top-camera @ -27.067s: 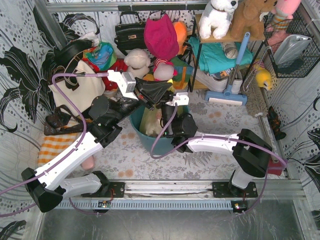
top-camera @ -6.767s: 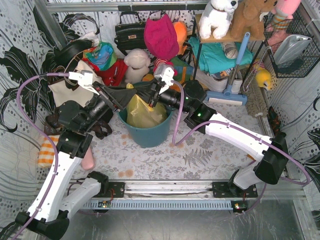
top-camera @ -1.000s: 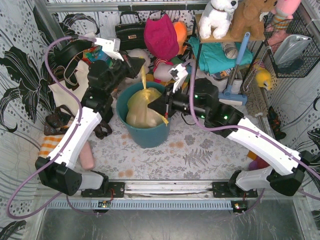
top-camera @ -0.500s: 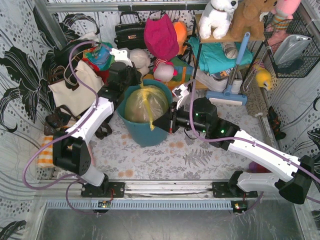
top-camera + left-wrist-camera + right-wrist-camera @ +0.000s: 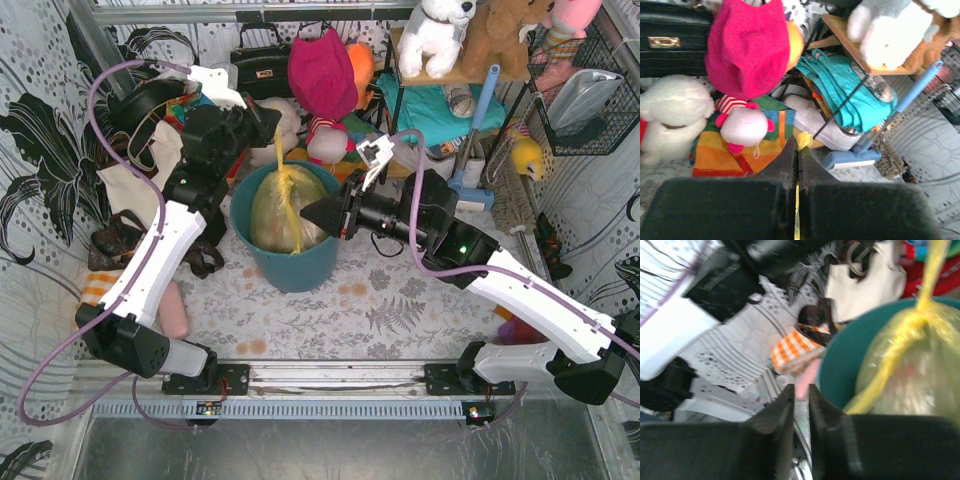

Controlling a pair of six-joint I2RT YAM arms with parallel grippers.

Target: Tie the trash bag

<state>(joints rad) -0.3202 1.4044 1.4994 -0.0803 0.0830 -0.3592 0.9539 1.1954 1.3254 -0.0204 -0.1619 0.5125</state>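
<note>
The trash bag [image 5: 275,210] is yellow-green and sits in the teal bin [image 5: 300,272] with a knot on top. My left gripper [image 5: 268,128] is above the bin's far rim, shut on a twisted strand of the bag and holding it taut upward. In the left wrist view the strand's tip [image 5: 804,140] pokes out between the shut jaws of that gripper [image 5: 798,150]. My right gripper [image 5: 308,214] is by the bag's right side, jaws narrowly apart and empty. In the right wrist view this gripper [image 5: 801,392] is left of the bag [image 5: 920,370]; the knot [image 5: 912,322] and a loose strand show.
A cream tote [image 5: 135,180] and an orange checked cloth [image 5: 105,290] lie left of the bin. Plush toys [image 5: 275,120], a pink hat [image 5: 322,70] and a black handbag [image 5: 258,65] crowd the back. A shelf rack [image 5: 440,110] and a blue brush [image 5: 455,190] stand at the right.
My left gripper has moved sideways and pulled the strand taut upward. My right gripper has moved up from the bin's front to the bag's right side; the second strand hangs free.
</note>
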